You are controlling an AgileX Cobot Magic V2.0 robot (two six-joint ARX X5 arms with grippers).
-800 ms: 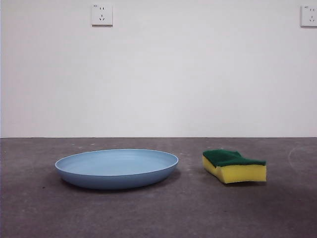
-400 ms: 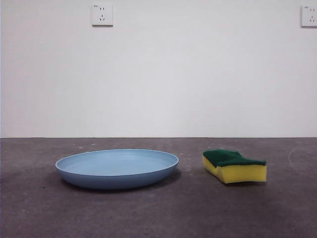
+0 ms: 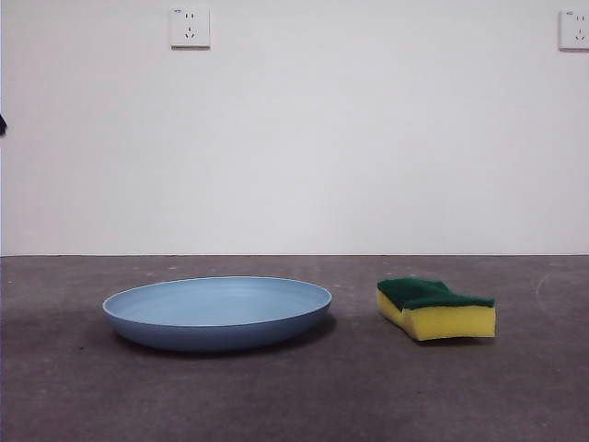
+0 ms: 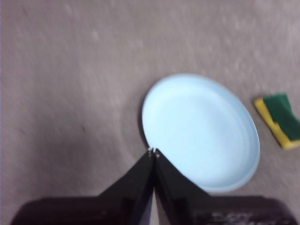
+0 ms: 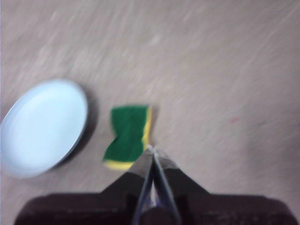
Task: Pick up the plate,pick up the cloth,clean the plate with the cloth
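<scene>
Nothing of the task is done yet: the plate (image 3: 217, 312) and the cloth (image 3: 435, 308) both lie untouched on the counter (image 3: 294, 396), plate left, cloth just right of it, apart. We have our left hand (image 4: 153, 152) off to the left of the plate and our right hand (image 5: 151, 149) away from the cloth, both with jaws pressed together and gripping nothing. Picking up and wiping are all left. The plate is wide, shallow, light blue; the cloth is a wavy yellow sponge, green face up
</scene>
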